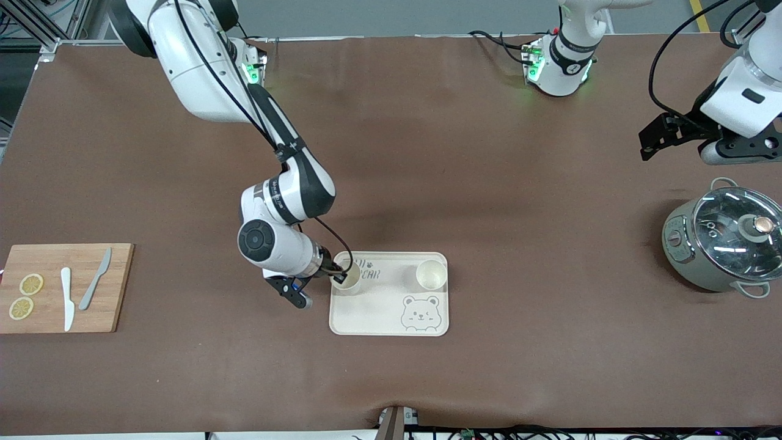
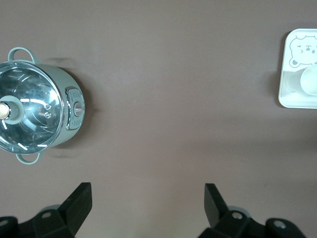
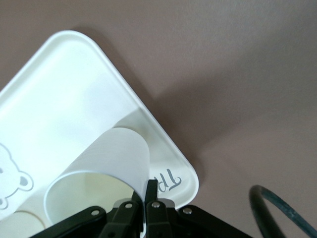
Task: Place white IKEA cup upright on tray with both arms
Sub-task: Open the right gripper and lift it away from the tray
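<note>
The cream tray [image 1: 379,311] with a grey bear drawing lies near the table's middle. My right gripper [image 1: 338,275] is shut on the rim of a white cup [image 1: 347,276], which is upright over the tray's corner toward the right arm's end. In the right wrist view one finger [image 3: 150,187] is outside the cup [image 3: 109,158] wall and the other inside, above the tray [image 3: 64,89]. A second white cup [image 1: 431,273] stands upright on the tray. My left gripper [image 1: 663,133] is open and empty, up over the table beside the pot; its jaws [image 2: 147,198] are wide apart.
A grey pot with a glass lid [image 1: 724,241] stands at the left arm's end and also shows in the left wrist view [image 2: 29,106]. A bamboo cutting board [image 1: 64,305] with two knives and lemon slices lies at the right arm's end.
</note>
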Motion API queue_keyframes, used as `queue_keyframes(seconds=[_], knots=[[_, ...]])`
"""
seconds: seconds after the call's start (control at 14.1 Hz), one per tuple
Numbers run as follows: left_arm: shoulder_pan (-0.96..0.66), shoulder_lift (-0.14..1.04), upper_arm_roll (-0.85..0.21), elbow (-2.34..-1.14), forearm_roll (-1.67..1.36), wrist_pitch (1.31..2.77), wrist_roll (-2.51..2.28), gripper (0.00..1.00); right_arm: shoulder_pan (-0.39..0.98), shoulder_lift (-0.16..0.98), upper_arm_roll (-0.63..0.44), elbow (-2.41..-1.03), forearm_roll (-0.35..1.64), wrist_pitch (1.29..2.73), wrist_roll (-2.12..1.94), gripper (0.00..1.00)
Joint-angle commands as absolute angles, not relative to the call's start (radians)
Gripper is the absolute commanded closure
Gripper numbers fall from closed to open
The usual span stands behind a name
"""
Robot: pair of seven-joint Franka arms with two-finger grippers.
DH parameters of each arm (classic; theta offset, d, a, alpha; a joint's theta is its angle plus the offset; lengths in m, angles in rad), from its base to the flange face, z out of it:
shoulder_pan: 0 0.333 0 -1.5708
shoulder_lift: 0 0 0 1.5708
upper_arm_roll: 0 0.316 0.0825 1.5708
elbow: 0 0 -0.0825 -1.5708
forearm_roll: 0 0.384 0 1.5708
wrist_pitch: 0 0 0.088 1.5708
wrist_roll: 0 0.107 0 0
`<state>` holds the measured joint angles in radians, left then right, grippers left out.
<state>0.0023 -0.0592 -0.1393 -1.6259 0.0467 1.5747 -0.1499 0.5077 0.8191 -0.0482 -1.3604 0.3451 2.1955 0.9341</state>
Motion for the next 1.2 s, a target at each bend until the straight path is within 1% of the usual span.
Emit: queue_keyframes(seconds=[0.0, 0.14, 0.21, 0.28, 0.42, 0.57, 0.64, 0.78, 0.92, 1.06, 1.13], knots=[[0.015, -0.066, -0.144, -1.609, 0.029, 1.551, -0.124, 0.00, 0.515, 0.847, -0.057, -1.318, 0.362, 2.180, 0.960, 1.00], [0.015, -0.051, -0.146, -1.602, 0.029, 1.551, -0.123, 0.00, 0.522, 0.851, -0.057, -1.318, 0.357, 2.178, 0.959, 1.00], [0.017, -0.049, -0.144, -1.603, 0.029, 1.551, -0.123, 0.00, 0.532, 0.850, -0.058, -1.318, 0.353, 2.178, 0.959, 0.14], [0.015, -0.048, -0.144, -1.603, 0.031, 1.551, -0.124, 0.00, 0.537, 0.844, -0.063, -1.318, 0.335, 2.178, 0.954, 0.00], [0.017, -0.048, -0.144, -1.606, 0.031, 1.551, -0.124, 0.00, 0.535, 0.816, -0.061, -1.316, 0.223, 2.136, 0.950, 0.00], [0.017, -0.043, -0.144, -1.606, 0.031, 1.551, -0.126, 0.00, 0.522, 0.810, -0.064, -1.270, 0.203, 2.022, 0.950, 0.00], [0.015, -0.034, -0.144, -1.602, 0.031, 1.552, -0.132, 0.00, 0.522, 0.810, -0.066, -1.243, 0.201, 1.996, 0.951, 0.00], [0.015, -0.020, -0.146, -1.601, 0.040, 1.560, -0.127, 0.00, 0.512, 0.801, -0.067, -1.235, 0.201, 1.991, 0.951, 0.00], [0.014, -0.015, -0.146, -1.603, 0.038, 1.560, -0.127, 0.00, 0.468, 0.744, -0.063, -1.224, 0.204, 1.952, 0.950, 0.00], [0.015, -0.015, -0.146, -1.603, 0.038, 1.557, -0.124, 0.00, 0.451, 0.675, -0.072, -1.201, 0.201, 1.854, 0.945, 0.00], [0.015, -0.017, -0.146, -1.603, 0.038, 1.555, -0.124, 0.00, 0.418, 0.654, -0.074, -1.195, 0.202, 1.797, 0.924, 0.00]])
